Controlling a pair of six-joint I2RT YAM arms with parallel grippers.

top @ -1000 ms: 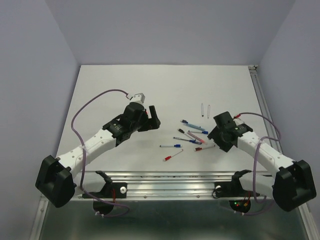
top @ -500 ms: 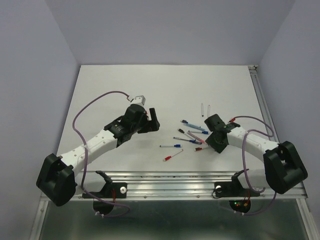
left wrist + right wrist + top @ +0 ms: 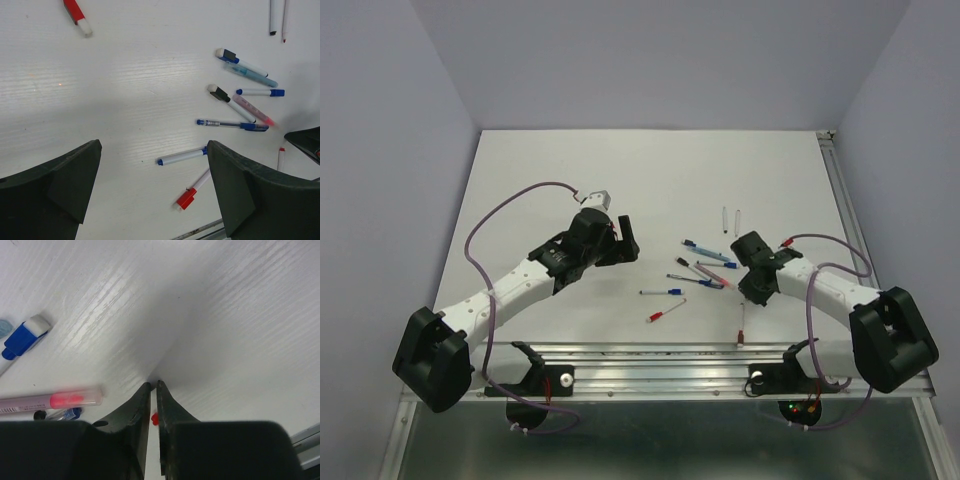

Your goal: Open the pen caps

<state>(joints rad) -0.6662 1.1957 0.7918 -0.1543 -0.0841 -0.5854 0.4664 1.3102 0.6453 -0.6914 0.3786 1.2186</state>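
1 red pen [image 3: 743, 326] lies near right pincer [image 3: 744, 296]

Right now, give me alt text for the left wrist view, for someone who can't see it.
The open left gripper hovers over a white table, its two dark fingers framing the bottom corners. Pens lie scattered on the right, and one red pen sits at the top left.

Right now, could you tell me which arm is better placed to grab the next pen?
Likely right. The right tool, shut, sits beside the pens, a red pen right by it; the open left tool hangs apart from them.
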